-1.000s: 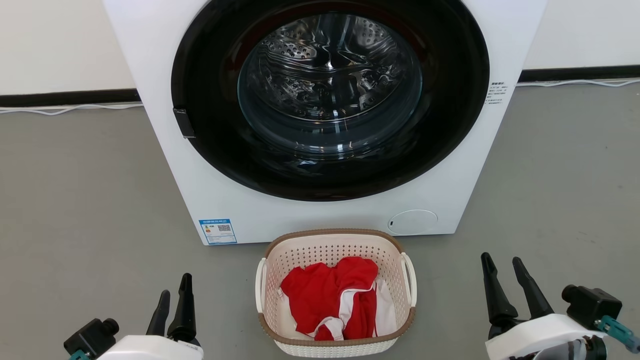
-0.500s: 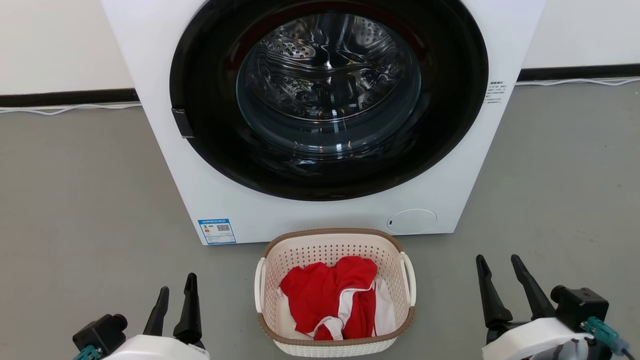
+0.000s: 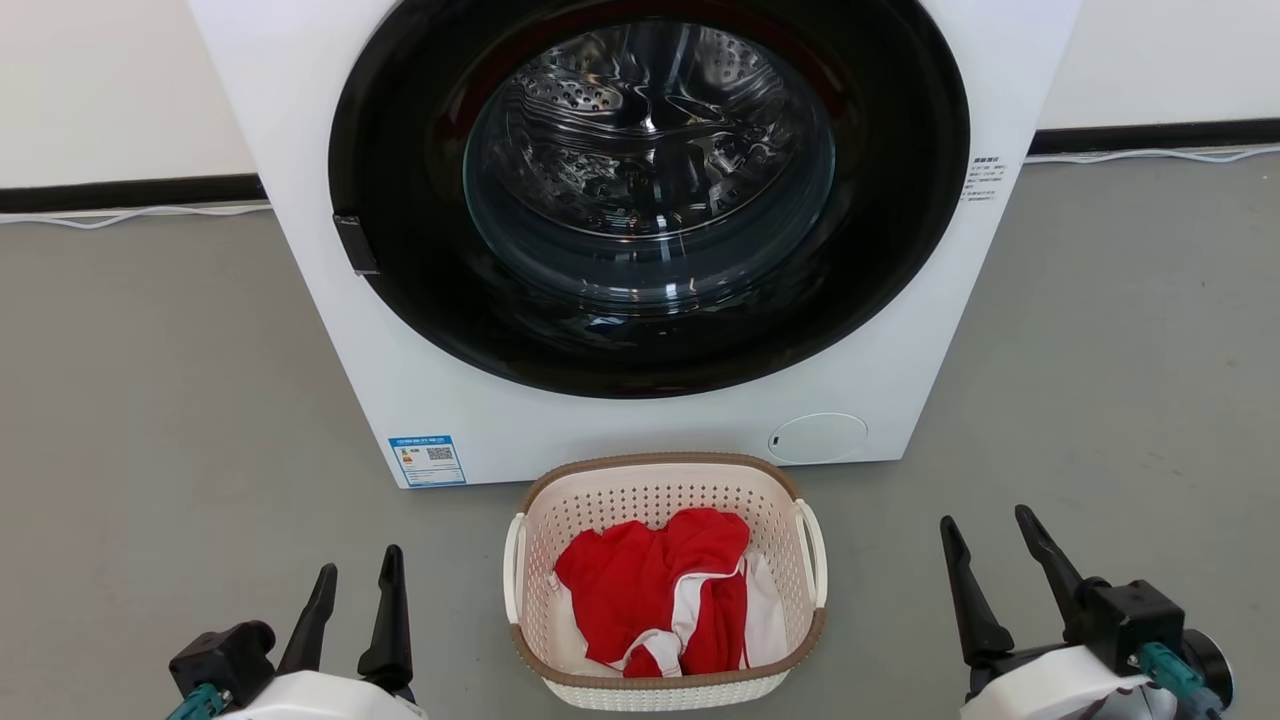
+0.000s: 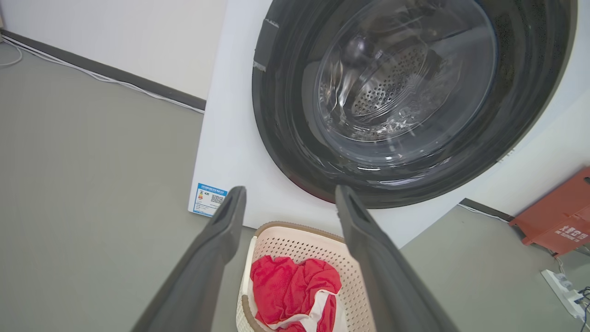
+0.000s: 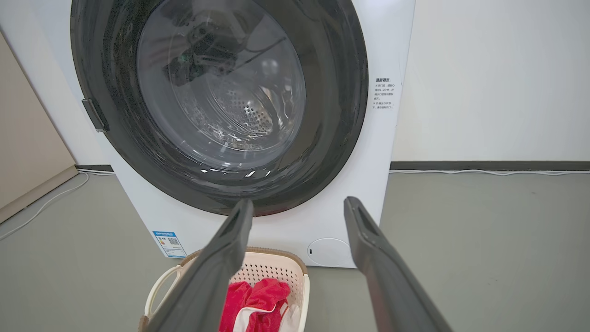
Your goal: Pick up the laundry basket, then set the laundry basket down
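Head view: laundry basket (image 3: 660, 463) sits on the grey floor (image 3: 150, 400) at 6 o'clock of frame, upright, just in front of the white washer (image 3: 900, 300), which is at 12 o'clock from it. Basket's far rim is near the washer base; can't tell if touching. A red-and-white garment (image 3: 650, 580) lies bunched inside. White side handles are at the basket's 3 and 9 o'clock.

Left gripper (image 3: 360, 565) is at 7 o'clock of frame, fingers spread, nothing between them. Basket is at its 3 o'clock, apart from it, with bare floor between. Right gripper (image 3: 984, 518) is at 5 o'clock of frame, fingers spread, also empty. Basket is at its 9 o'clock, apart, with a bigger gap than on the left side. Both point toward 12 o'clock.

Left wrist view: left gripper (image 4: 290, 189) parted, basket (image 4: 299, 244) low between the two fingers at 6 o'clock, partly behind the right-hand finger, no contact. Washer door behind at 12 o'clock. A red box (image 4: 557, 216) and a power strip (image 4: 560, 286) are at 4 o'clock.

Right wrist view: right gripper (image 5: 299, 201) parted, basket (image 5: 272, 267) at 7 o'clock, mostly behind the left-hand finger, no contact.

Blue sticker (image 3: 427, 460) on the washer front is at 10 o'clock from the basket, and a round flap (image 3: 818, 437) at 2 o'clock. A white cable (image 3: 130, 213) runs along the wall base.
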Robot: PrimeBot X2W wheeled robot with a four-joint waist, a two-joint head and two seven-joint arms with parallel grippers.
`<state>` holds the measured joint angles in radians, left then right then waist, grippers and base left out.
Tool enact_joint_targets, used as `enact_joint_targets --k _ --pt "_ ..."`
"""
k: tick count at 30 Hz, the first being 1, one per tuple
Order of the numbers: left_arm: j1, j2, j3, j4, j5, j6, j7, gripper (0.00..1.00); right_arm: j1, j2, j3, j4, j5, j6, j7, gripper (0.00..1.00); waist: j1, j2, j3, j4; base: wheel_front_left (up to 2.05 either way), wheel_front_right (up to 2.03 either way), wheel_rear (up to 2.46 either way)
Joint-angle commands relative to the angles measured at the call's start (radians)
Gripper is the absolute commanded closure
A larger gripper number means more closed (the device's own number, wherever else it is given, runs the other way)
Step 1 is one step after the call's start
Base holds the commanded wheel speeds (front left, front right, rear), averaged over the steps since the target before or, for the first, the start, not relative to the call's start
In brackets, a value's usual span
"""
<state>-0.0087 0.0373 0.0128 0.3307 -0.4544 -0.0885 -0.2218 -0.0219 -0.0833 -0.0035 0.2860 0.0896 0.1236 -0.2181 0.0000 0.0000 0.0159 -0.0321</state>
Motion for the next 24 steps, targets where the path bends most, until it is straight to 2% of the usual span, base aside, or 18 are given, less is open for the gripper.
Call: enact_joint_targets --k 1,10,24 --pt "-0.024 0.012 0.023 -0.021 0.025 -0.001 -0.014 0.0 -0.021 -0.011 0.018 -0.018 -0.027 0.007 -0.017 0.0 0.0 0.0 0.0 0.0 0.0 0.0 0.0" --pt "-0.024 0.013 0.024 -0.012 0.122 -0.001 -0.04 0.0 -0.018 -0.012 0.02 -0.01 -0.142 0.007 -0.044 0.0 0.0 0.0 0.002 -0.004 0.0 0.0 0.0" --pt "-0.023 0.013 0.024 -0.003 0.123 -0.003 -0.04 0.0 -0.016 -0.007 0.015 -0.005 -0.139 0.007 -0.044 0.0 0.0 0.0 0.003 -0.001 0.0 0.0 0.0"
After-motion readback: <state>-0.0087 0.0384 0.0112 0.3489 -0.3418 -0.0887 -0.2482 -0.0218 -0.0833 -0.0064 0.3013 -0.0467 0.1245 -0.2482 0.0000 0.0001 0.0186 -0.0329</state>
